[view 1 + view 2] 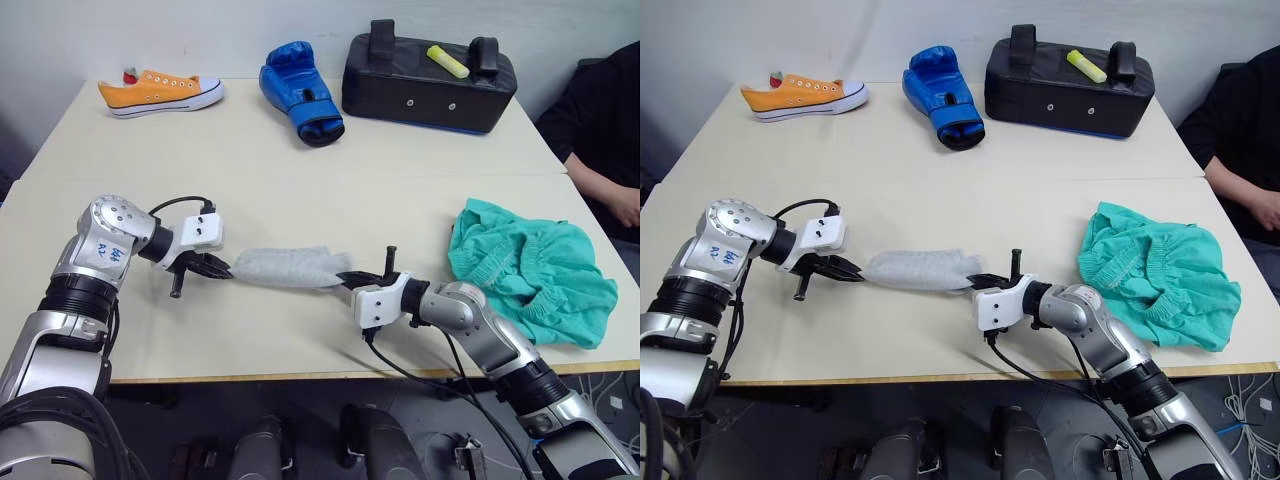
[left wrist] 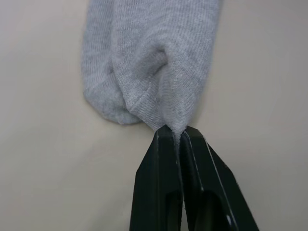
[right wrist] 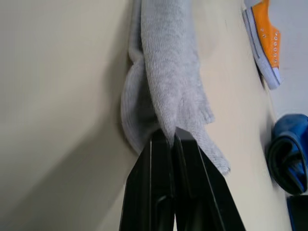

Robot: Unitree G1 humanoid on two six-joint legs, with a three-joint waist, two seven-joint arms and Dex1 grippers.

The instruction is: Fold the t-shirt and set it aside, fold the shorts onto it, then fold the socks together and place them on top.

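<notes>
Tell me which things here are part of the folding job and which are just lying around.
Job: socks, pinched at either end by the left gripper and right gripper; teal shorts.
Lying around: orange sneaker, blue boxing glove, black strike pad, yellow marker.

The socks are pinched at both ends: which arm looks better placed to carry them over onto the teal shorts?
Probably the right: its tool holds the socks at the end nearest the shorts; the left tool grips the far end.
</notes>
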